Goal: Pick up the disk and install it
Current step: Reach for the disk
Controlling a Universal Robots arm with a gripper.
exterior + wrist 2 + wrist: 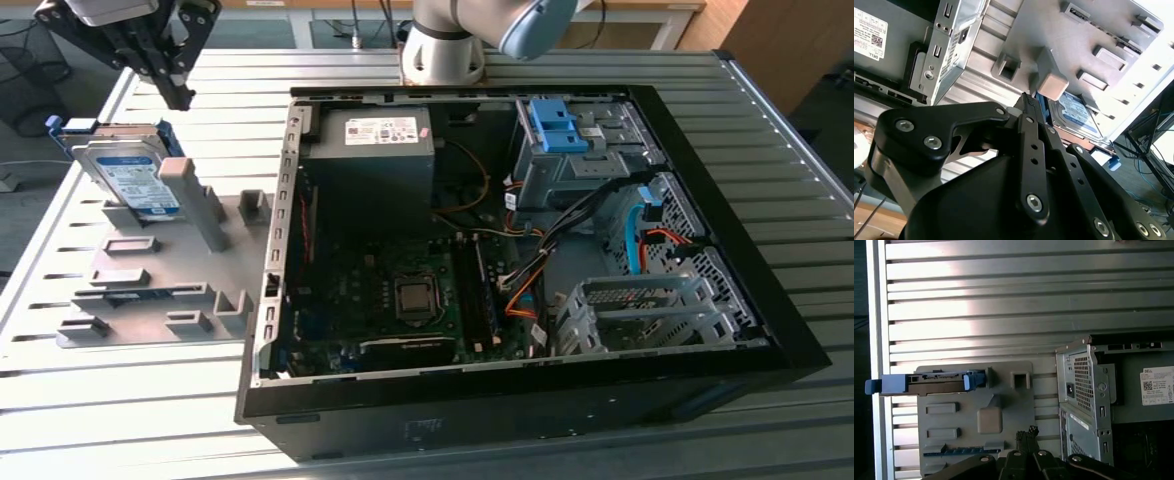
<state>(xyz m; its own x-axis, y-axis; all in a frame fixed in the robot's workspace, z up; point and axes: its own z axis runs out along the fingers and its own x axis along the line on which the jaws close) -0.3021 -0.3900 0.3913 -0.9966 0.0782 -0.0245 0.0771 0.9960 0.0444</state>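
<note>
- One black end effector (176,98) hung in the air over the far corner of the surface (747,100), on the exterior view's left.
- Its two fingers were pressed together at the tips, and nothing was between them. This showed in both wrist views (1027,100) (1027,432).
- One disk (131,178) stood on its edge in a grey holder plate (147,290). It leaned back a little.
- The disk was silver with a white-and-blue label and had a bright blue frame around it.
- The end effector was above the disk and near it, but the two were apart.
- In the first wrist view, the disk (934,386) showed from its thin side, at the end of the holder plate (1009,410) farthest from the fingertips.
- In the second wrist view, the disk's label (1074,112) peeked out just past the fingertips, behind a grey block on the holder plate (1114,30).
- The holder plate lay flat on the surface (1004,300), which was made of long shiny metal strips.
- One big black computer case (534,410) lay open on the surface, just beside the holder plate.
- Inside the case, a blue bracket (554,125) sat on top of a grey drive bay (561,170), well apart from the disk.
- A dark power box (374,150) with a white sticker sat in the case too.
</note>
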